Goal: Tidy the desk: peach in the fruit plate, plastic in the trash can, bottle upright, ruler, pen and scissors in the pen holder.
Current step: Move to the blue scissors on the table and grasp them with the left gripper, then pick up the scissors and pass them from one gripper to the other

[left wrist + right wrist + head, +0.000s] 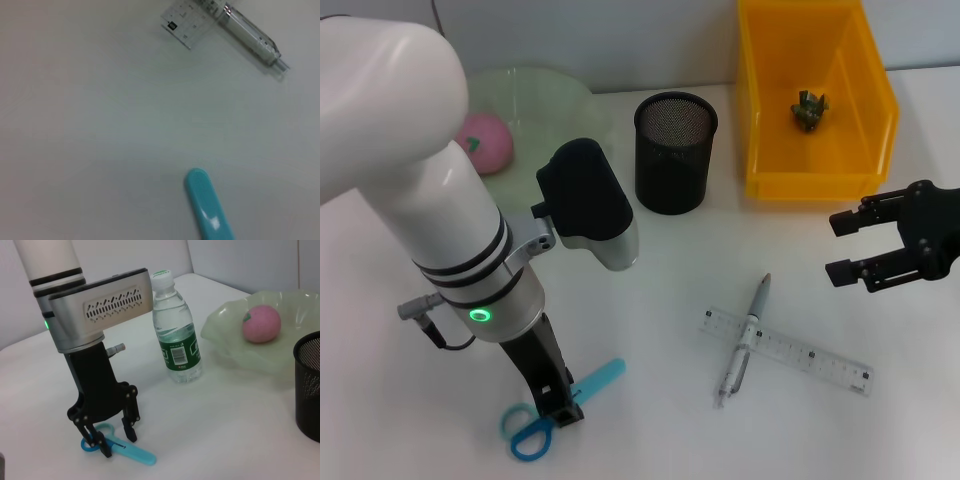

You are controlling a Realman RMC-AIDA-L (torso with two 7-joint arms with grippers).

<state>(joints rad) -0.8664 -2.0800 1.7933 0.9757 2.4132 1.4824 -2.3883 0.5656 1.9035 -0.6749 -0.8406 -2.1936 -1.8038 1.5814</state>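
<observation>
Left claw (116,440) down at the tabletop (650,420) near the 7 o'clock corner of the head view, fingers apart and straddling the blue scissors (555,412); the fingertips (132,436) sit on either side of the handle end, and whether they touch it cannot be told. Scissors lie flat, the blade sheath pointing toward 2 o'clock from the handles in the head view. Left wrist view shows only the sheath tip (207,205), with the ruler end and pen beyond it. Right claw (842,247) hovers at 3 o'clock, fingers spread, nothing between them, well apart from everything. Clear ruler (785,350) lies flat right of centre with the pen (745,340) lying across it, touching. Black mesh pen holder (675,152) stands upright at 12 o'clock. Yellow bin (815,95) at 1 o'clock holds a small crumpled dark-green scrap (810,110). Peach (485,142) sits in the pale green plate (555,105) at 11 o'clock. Water bottle (175,335) stands upright, cap on, between the left arm and the plate.
</observation>
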